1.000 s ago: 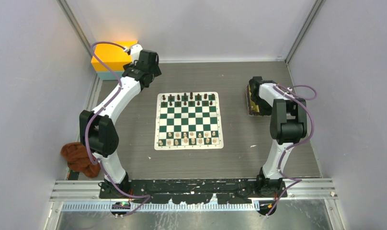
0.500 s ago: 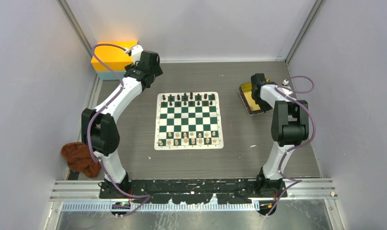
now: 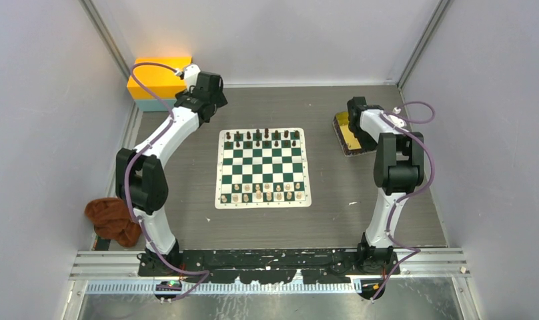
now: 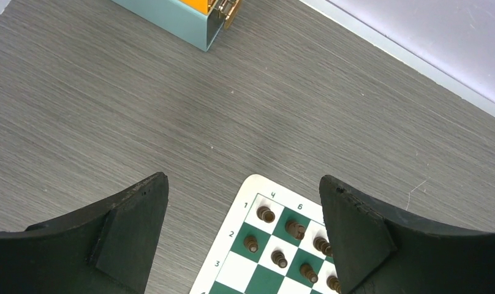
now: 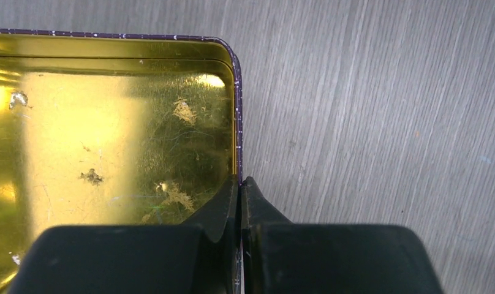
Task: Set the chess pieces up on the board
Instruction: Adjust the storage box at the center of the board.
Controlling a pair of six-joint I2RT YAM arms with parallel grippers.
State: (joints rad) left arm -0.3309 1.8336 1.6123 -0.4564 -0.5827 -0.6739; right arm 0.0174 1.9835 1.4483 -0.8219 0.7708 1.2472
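**Top external view: right arm shifts the tray**

The desk (image 3: 333, 213) carries the board (image 3: 262, 168) at its centre, unmoved. To its right, the gold tray (image 3: 347, 130) has slid slightly farther back over the last second. The right pincer (image 5: 240, 190) is closed tight on its wall. The left pincer (image 4: 243, 179) hangs wide open and empty over the board's far-left corner. Dark pieces (image 3: 262, 137) line the far rows and pale pieces (image 3: 260, 195) the near. The visible part of the tray looks bare, so setup seems nearly done.

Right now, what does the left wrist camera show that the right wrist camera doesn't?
Only left wrist: a corner of the chessboard with dark pieces, a teal and orange box, and the left hand open. Only right wrist: a gold tray, its rim pinched in the shut right hand. Both: the grey table.
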